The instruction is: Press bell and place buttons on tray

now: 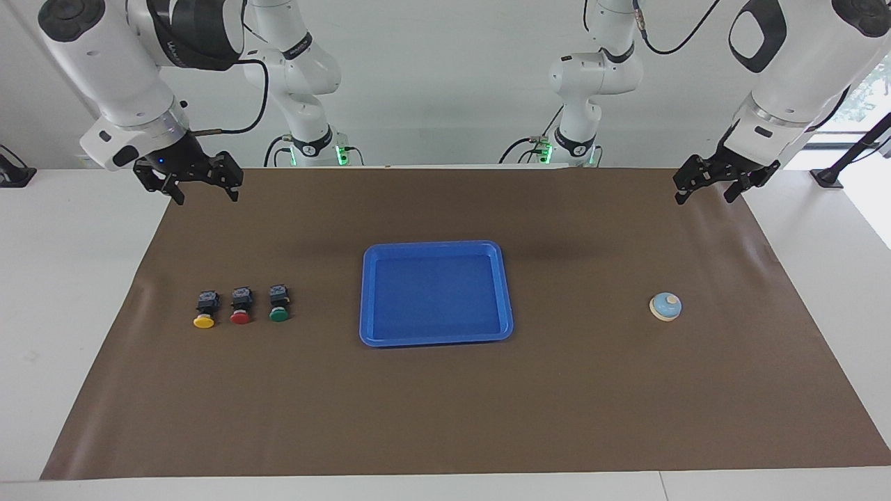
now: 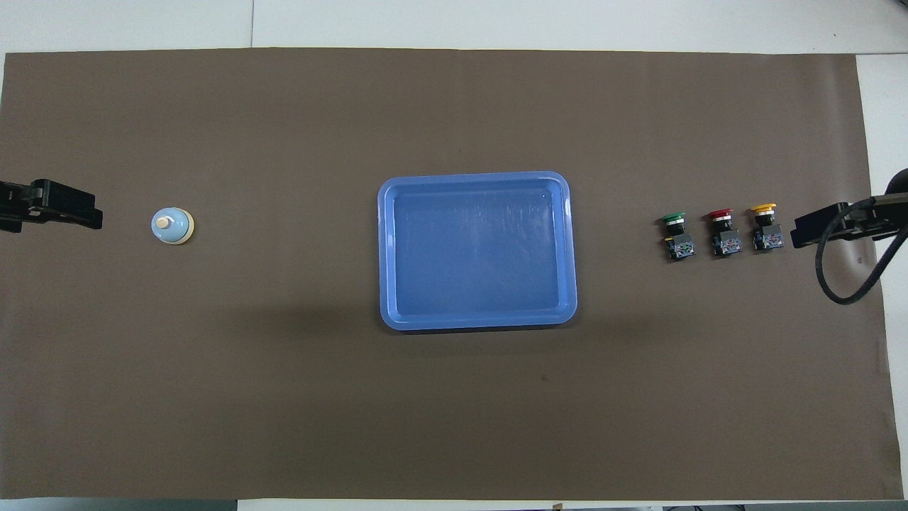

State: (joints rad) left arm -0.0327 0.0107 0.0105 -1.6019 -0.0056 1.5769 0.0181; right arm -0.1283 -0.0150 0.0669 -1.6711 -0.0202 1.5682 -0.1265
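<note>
**At the start line: bell unpressed, tray bare**

On the brown mat, from my remote seat, nothing of the task looks done. By the overhead clock the tray (image 2: 477,321) sits at centre, the bell (image 2: 172,226) at nine o'clock toward the left arm's end of the bench (image 1: 83,278), the three buttons (image 2: 719,235) in a row at three o'clock. My left gripper (image 1: 717,182) hangs over the mat's edge, jaws spread and holding nothing; my right gripper (image 1: 202,182) likewise.

The risks I see: a glancing push could skid the light bell instead of ringing it. The buttons stand close together, so spread jaws may knock a neighbour. Their round caps could roll on the tray's floor.
</note>
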